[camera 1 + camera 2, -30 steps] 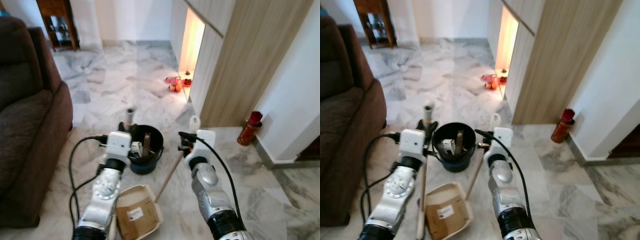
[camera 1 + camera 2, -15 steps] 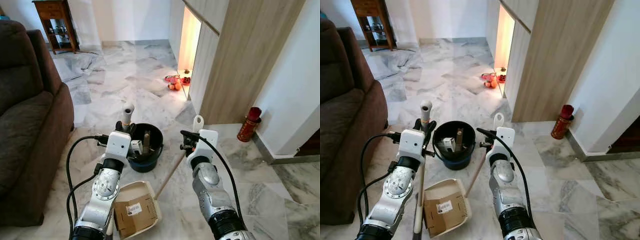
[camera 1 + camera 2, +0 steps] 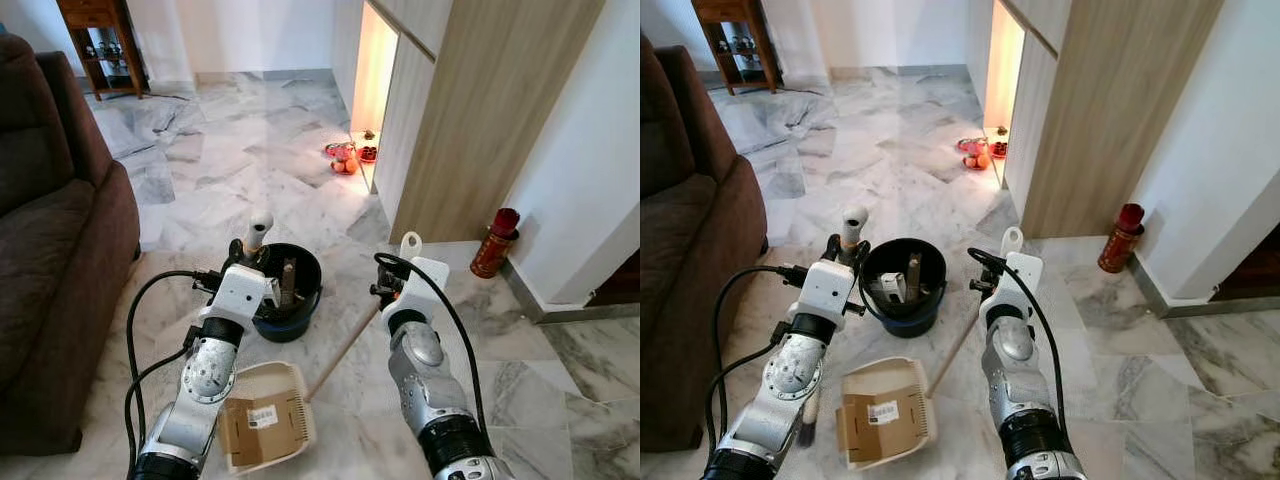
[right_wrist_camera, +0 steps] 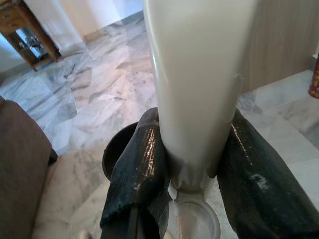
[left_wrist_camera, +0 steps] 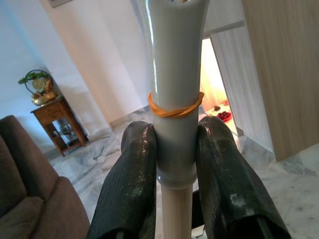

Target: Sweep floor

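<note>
While both arms reach out over the marble, here's the rundown:
Sofa (image 3: 50, 250): brown, big, at 9 o'clock.
Floor (image 3: 230, 160): grey-white marble.
Bucket (image 3: 300, 290): dark, dead centre, between the arms, bits standing inside.
Dustpan (image 3: 262, 428): cream, at 6 o'clock, flat cardboard lying in it.
Extinguisher (image 3: 497, 243): red, at 3 o'clock by the wall.
Left gripper (image 5: 174, 149): fingers clamped tight on the broom handle (image 5: 175, 74), grey, orange band around it.
Right gripper (image 4: 192, 164): fingers pinching the cream dustpan handle (image 4: 197, 74), its stick (image 3: 340, 350) slanting down to the pan.
</note>
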You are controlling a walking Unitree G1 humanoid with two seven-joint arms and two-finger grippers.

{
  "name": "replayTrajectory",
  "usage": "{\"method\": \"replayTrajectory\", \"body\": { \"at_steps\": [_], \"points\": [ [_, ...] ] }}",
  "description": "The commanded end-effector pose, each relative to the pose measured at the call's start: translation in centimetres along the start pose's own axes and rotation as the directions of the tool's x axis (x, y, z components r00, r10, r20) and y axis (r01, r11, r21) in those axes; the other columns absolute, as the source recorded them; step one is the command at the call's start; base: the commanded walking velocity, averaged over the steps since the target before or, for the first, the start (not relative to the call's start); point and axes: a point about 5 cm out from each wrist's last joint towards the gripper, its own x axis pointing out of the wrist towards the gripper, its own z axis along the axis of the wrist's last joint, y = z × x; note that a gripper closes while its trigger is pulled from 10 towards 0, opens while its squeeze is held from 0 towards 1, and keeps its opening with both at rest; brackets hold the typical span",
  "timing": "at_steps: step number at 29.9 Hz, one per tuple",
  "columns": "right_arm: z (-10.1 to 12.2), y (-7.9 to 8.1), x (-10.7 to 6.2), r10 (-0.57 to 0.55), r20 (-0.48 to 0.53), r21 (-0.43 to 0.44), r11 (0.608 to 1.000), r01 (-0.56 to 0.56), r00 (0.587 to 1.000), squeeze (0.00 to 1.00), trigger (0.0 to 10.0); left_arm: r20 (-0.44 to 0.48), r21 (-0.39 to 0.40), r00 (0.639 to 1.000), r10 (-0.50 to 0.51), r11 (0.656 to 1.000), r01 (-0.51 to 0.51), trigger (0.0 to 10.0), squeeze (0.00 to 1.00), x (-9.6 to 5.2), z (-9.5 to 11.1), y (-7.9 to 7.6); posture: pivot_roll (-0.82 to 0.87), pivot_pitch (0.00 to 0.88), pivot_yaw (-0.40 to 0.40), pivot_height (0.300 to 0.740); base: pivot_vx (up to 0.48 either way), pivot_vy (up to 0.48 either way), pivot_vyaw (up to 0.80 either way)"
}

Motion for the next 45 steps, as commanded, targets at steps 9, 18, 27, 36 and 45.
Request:
{"method": "replayTrajectory", "body": {
  "at_steps": [9, 18, 27, 36, 45],
  "points": [
    [3.6, 1.1, 0.4, 0.020, 0.119, 0.069, 0.997, -0.028, 0.993, 0.00, 10.0, 0.036, 0.038, 0.999, 0.018, 0.999, -0.019, 10.0, 0.00, -0.1, 0.3, 0.5, 0.15, 0.000, -0.025, 0.740, 0.000, 0.000, 0.00],
    [5.0, 1.1, 0.1, 0.019, 0.153, 0.083, 0.996, -0.032, 0.988, 0.00, 10.0, 0.034, 0.097, 0.999, 0.031, 0.995, -0.034, 10.0, 0.00, -0.6, -0.1, 1.7, 0.15, 0.000, -0.025, 0.740, 0.000, 0.000, 0.00],
    [6.1, 1.7, -0.2, 0.047, 0.166, 0.096, 0.993, -0.063, 0.985, 0.00, 10.0, -0.028, 0.152, 0.998, 0.060, 0.987, -0.055, 10.0, 0.00, -2.0, -1.9, 3.6, 0.16, 0.000, -0.029, 0.740, 0.000, 0.000, 0.00],
    [7.5, 1.7, -0.3, 0.035, 0.200, 0.116, 0.991, -0.059, 0.979, 0.00, 10.0, -0.052, 0.157, 0.997, 0.057, 0.986, -0.048, 10.0, 0.00, -2.6, -2.6, 3.4, 0.15, 0.000, -0.030, 0.740, 0.000, 0.000, 0.00],
    [8.5, 2.1, -0.5, 0.048, 0.254, 0.140, 0.986, -0.086, 0.966, 0.00, 10.0, -0.054, 0.148, 0.997, 0.047, 0.988, -0.039, 10.0, 0.00, -2.7, -2.7, 3.0, 0.16, 0.000, -0.032, 0.740, 0.000, 0.000, 0.00]
  ]
}}
